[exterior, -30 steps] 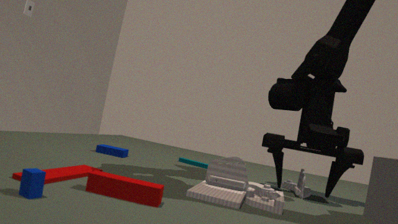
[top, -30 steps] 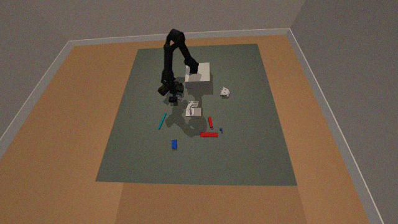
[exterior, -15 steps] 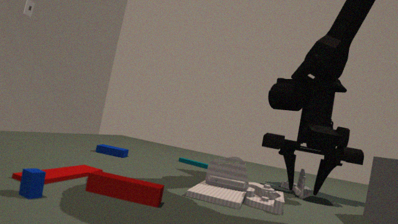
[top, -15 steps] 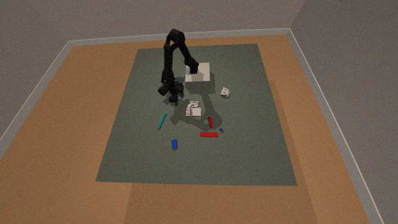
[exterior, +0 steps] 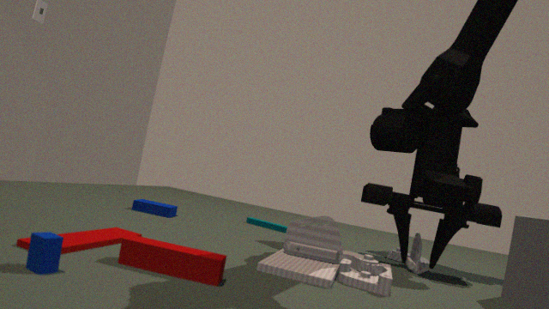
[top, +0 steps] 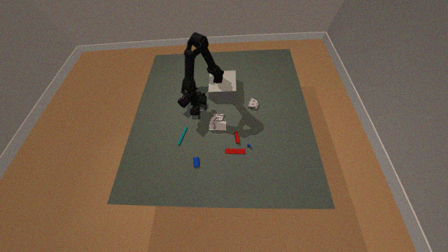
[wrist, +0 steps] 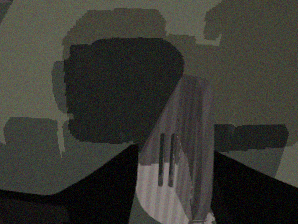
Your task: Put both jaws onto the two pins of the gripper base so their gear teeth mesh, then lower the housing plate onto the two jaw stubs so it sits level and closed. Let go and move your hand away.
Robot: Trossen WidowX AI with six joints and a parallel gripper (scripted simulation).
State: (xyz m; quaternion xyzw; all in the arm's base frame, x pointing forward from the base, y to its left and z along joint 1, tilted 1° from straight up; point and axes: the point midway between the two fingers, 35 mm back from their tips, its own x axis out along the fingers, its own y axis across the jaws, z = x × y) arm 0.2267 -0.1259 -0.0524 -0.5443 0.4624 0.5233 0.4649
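My gripper is low over the mat at the left of the top view, shut on a pale jaw. The jaw's rounded, slotted blade stands up between the fingertips; its lower end is partly hidden. The pale gripper base lies apart from the gripper, with small round pins on one part. A rounded upright plate stands on it; whether this is the other jaw I cannot tell. A pale piece with small openings, apparently the housing plate, lies at the right in the top view.
A white box stands near the arm. Two red bars, a small blue cube, a blue block and a teal stick lie on the mat.
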